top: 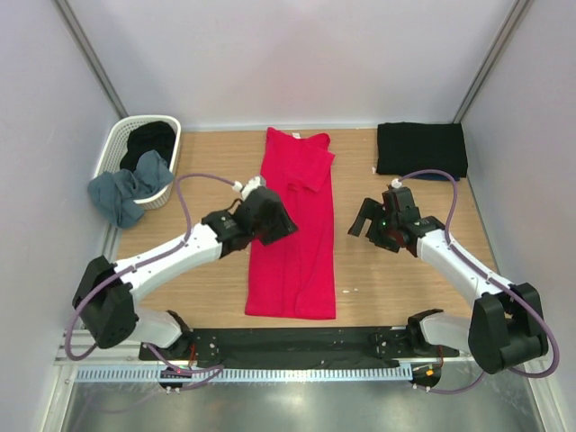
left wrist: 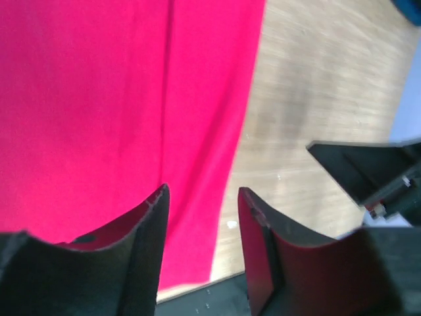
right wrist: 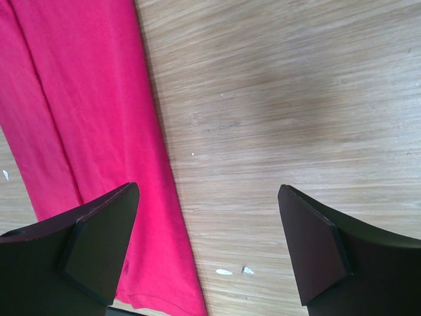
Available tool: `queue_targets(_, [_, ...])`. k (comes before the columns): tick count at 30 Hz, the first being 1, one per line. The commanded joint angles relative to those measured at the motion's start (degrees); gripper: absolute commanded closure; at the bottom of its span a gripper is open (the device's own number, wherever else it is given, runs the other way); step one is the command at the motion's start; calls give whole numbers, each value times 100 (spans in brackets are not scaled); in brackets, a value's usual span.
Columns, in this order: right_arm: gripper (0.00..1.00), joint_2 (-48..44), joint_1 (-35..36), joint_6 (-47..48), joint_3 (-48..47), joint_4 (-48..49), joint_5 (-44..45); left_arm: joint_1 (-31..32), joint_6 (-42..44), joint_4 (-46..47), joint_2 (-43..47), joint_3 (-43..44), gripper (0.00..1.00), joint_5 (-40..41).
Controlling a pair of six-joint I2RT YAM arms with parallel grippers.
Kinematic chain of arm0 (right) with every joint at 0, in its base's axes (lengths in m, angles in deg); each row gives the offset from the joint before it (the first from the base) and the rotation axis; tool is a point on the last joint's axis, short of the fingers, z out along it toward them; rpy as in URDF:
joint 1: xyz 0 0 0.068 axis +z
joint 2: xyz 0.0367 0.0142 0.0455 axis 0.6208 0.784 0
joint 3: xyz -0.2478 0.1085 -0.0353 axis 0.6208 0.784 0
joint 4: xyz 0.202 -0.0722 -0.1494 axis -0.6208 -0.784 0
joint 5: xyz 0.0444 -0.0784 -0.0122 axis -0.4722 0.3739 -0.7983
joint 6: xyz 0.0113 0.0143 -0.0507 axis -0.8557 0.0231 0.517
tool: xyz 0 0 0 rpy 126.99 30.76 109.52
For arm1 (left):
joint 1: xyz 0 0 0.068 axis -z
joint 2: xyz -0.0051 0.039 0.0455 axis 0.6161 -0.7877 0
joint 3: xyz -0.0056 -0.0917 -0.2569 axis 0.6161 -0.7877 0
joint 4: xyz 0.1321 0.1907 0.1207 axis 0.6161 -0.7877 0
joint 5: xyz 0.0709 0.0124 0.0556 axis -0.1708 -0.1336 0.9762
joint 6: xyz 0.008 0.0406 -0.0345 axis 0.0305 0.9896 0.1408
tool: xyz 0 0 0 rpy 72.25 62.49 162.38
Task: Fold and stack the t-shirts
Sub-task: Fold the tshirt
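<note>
One red t-shirt [top: 292, 243] is lying down the middle of the top view, doubled lengthwise into a long narrow strip, with one sleeve turned in over the upper end. The cross folds are not yet made, as far as I can judge. One black folded shirt [top: 421, 148] is sitting on a folded dark blue one at upper right, flat and squared off; I am reading them as the start of the stack. Two more are waiting at upper left. A black shirt [top: 151, 137] is bunched inside the white lattice basket [top: 115, 144]. A grey-blue shirt [top: 124, 191] is spilling over the basket's near rim onto the table [top: 387, 288].

Left gripper [top: 274, 225] is hovering over the strip's left edge, about mid-length. In its wrist view the jaws are standing partly apart with nothing between them, red cloth and wood showing through the gap. Right gripper [top: 371, 227] is hanging over bare wood just right of the strip, jaws spread wide and holding nothing.

Progress, as judged: two shirts finished, one halfway, two untouched. Remaining: fold the red strip across its length, set it on the black one, then handle the pair at the basket.
</note>
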Motion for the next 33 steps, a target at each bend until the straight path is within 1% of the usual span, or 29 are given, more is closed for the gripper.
queue_targets(1, [7,22,-19,156,-236,224,-121,-572,1202,529,-481,330,54,-840])
queue_targets(2, [7,74,-19,182,-262,260,-130,-668,1325,661,-856,470,55,-963])
queue_targets(3, [7,101,-28,182,-271,330,-139,-783,1587,758,-1034,585,58,-1452])
queue_targets(5, [7,189,-19,191,-289,383,-183,-1047,1774,908,-1447,1015,64,-1798])
queue_targets(6, [7,215,-19,182,-298,427,-200,-1100,1940,917,-1823,1147,67,-1860])
queue_targets(7, [7,259,-28,191,-289,488,-235,-1187,2055,926,-1975,1418,68,-1800])
queue_targets(11, [7,409,-19,173,-341,524,-227,-1469,2258,987,-2669,1877,69,-1650])
queue_targets(12, [7,461,-19,164,-359,489,-218,-1539,2275,1040,-2906,1930,70,-1737])
queue_targets(14, [7,505,-19,173,-386,462,-148,-1749,2214,1189,-3118,2018,72,-1913])
queue_targets(16, [7,558,-19,182,-395,489,-104,-1820,2153,1478,-3356,1984,74,-2106])
queue_targets(17, [7,576,-19,199,-412,506,-86,-1856,2144,1654,-3426,2010,74,-2281])
queue_targets(18, [7,611,-19,217,-421,498,-69,-1856,2144,1716,-3505,2114,75,-2292])
queue_targets(25, [7,962,-19,270,-632,331,-25,-1865,2082,1805,-4120,2791,74,-2142])
queue_targets(29, [7,954,-19,235,-632,357,-25,-1882,2038,1805,-4332,2959,74,-1940])
queue_targets(33, [7,989,-19,252,-676,287,28,-1935,1924,1814,-4420,2950,69,-1800])
